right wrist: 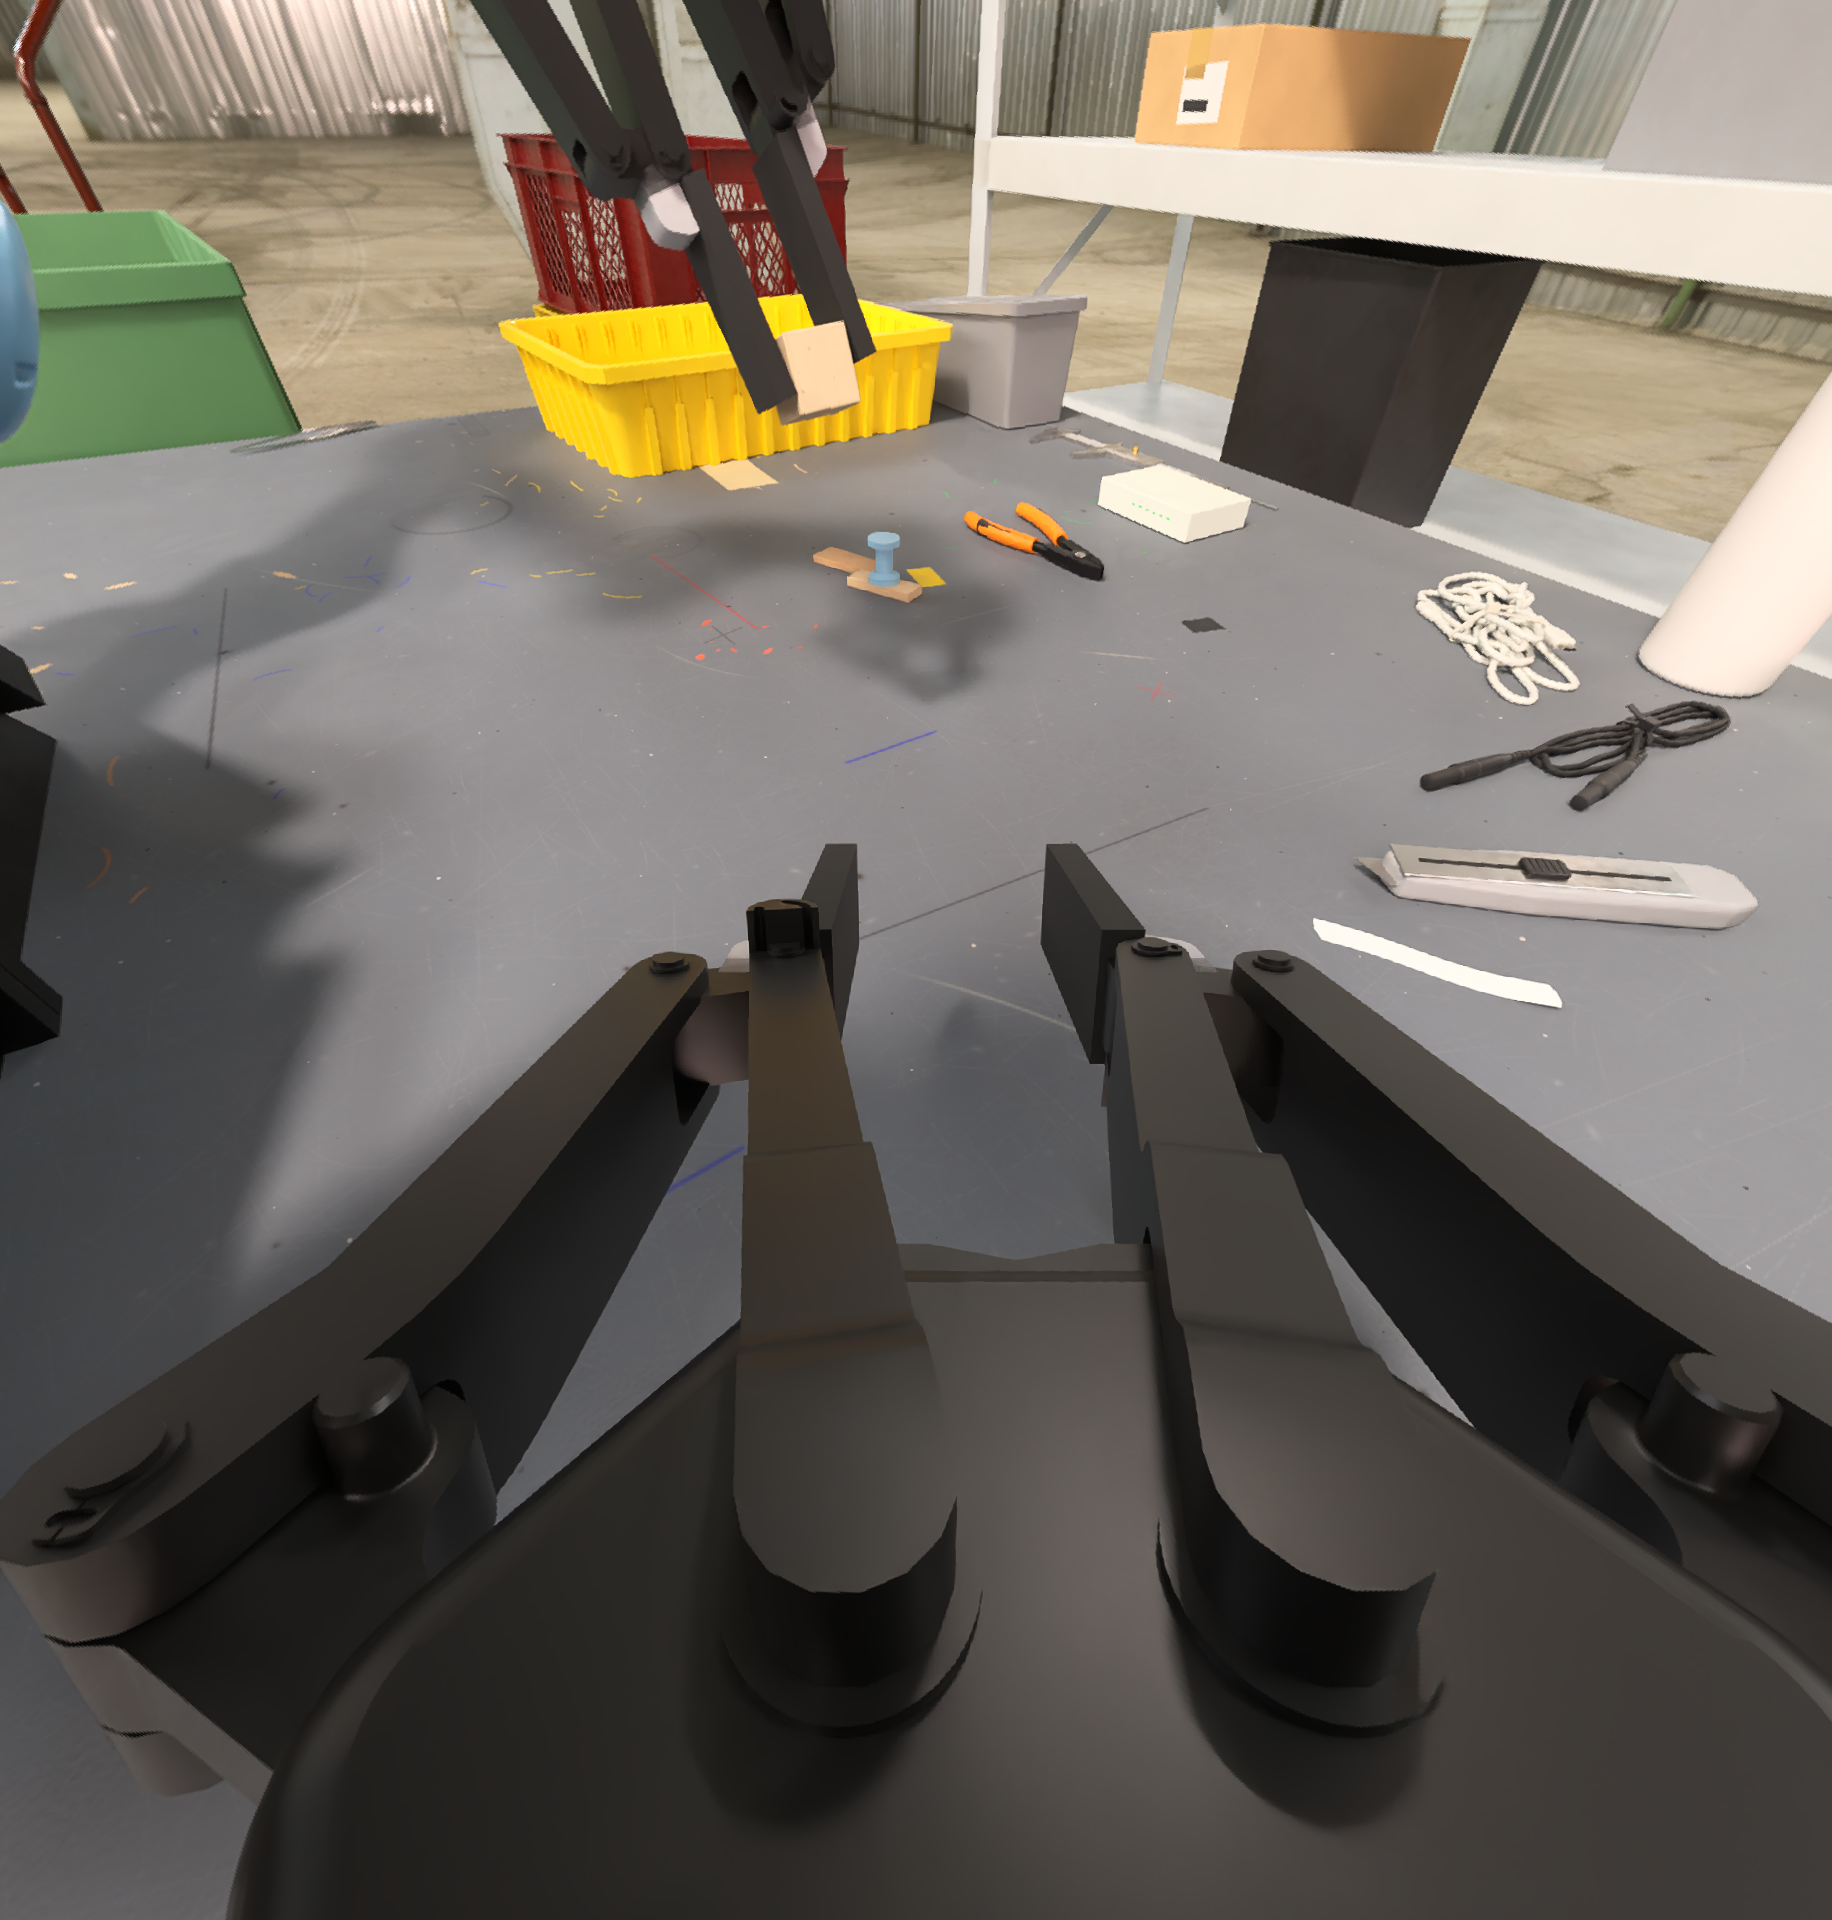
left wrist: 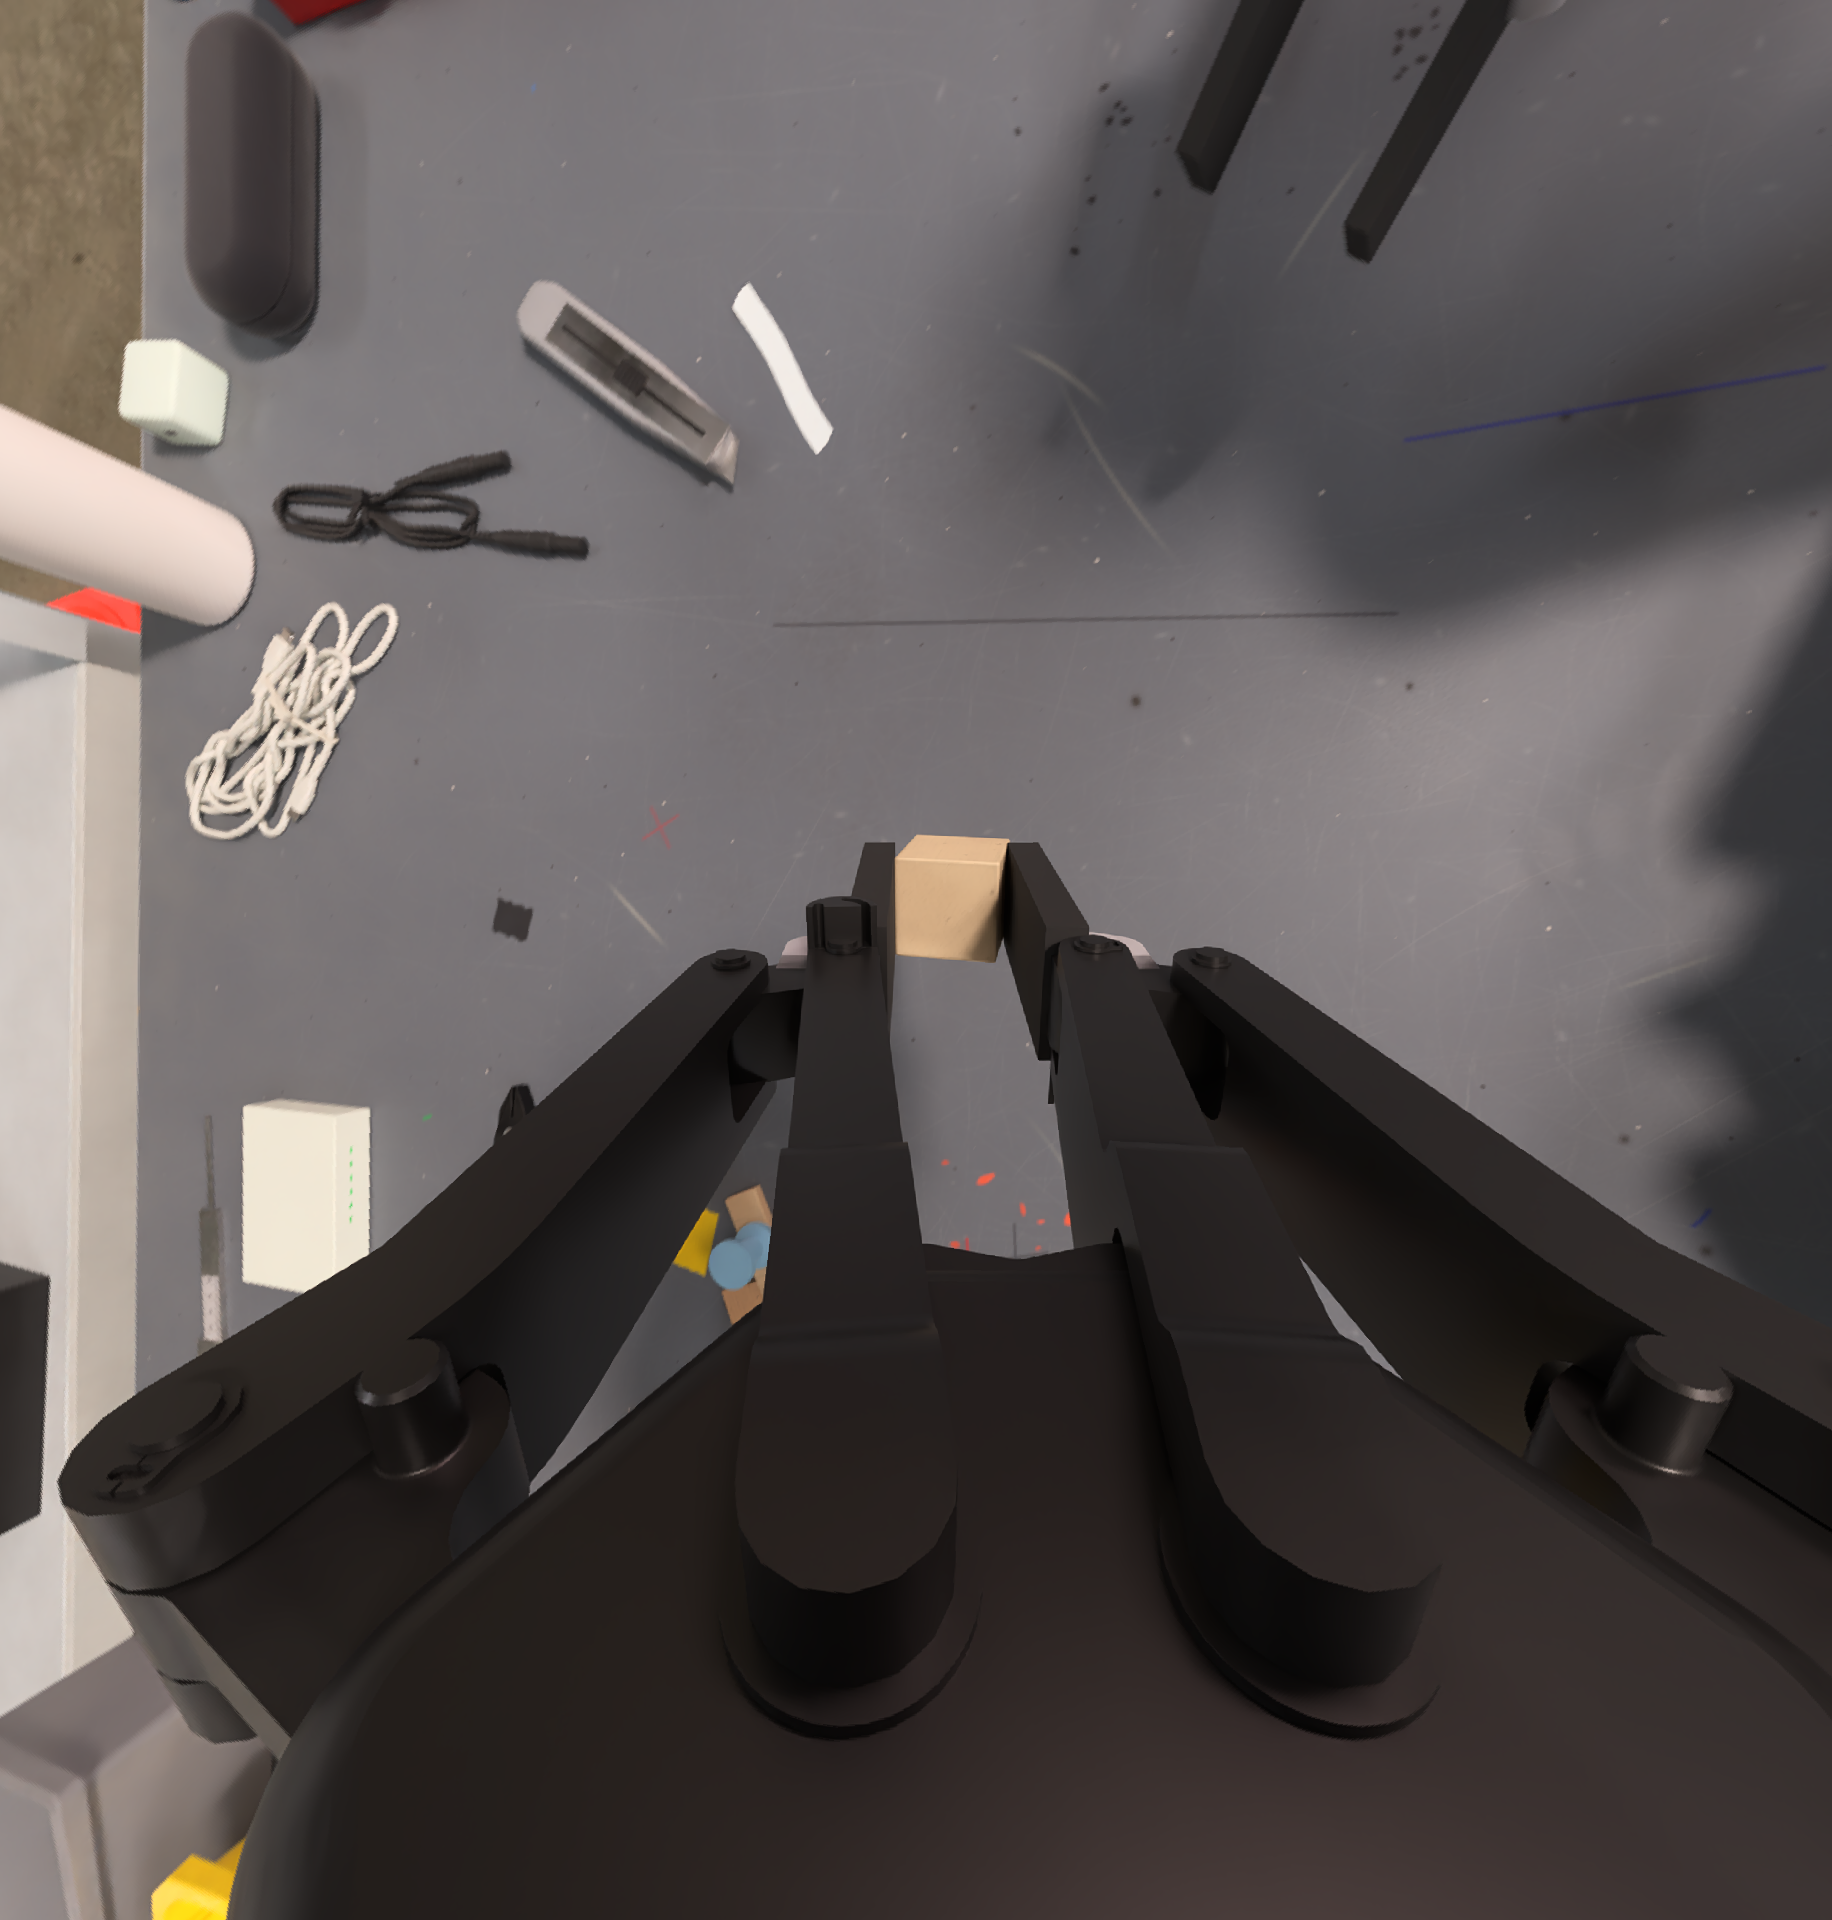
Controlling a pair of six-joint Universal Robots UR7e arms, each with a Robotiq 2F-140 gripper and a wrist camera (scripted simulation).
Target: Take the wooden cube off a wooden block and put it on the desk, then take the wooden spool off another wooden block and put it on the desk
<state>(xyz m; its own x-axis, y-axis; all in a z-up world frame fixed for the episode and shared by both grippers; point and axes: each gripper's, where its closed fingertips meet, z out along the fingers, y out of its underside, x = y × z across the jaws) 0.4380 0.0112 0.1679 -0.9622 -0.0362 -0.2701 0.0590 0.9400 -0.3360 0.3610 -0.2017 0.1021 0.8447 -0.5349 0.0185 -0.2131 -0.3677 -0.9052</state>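
My left gripper point(left wrist: 950, 883) is shut on the wooden cube point(left wrist: 948, 899) and holds it high above the grey desk point(left wrist: 1099, 675). In the right wrist view the same gripper point(right wrist: 813, 379) hangs in the air with the cube point(right wrist: 820, 369) between its fingers. The blue spool point(right wrist: 883, 556) stands upright on flat wooden blocks point(right wrist: 881, 582) in the middle of the desk, with a yellow piece point(right wrist: 926, 577) beside it; these also show in the left wrist view point(left wrist: 737, 1252) beside my left finger. My right gripper point(right wrist: 948, 894) is open and empty, low over the desk.
A yellow crate point(right wrist: 683, 395), red crate point(right wrist: 579, 229), grey bin point(right wrist: 1005, 353) and black bin point(right wrist: 1379, 364) stand past the far edge. Orange pliers point(right wrist: 1037, 540), a white box point(right wrist: 1172, 501), white cord point(right wrist: 1499, 634), black cable point(right wrist: 1608, 753), a utility knife point(right wrist: 1561, 883) and white strip point(right wrist: 1437, 963) lie at the right.
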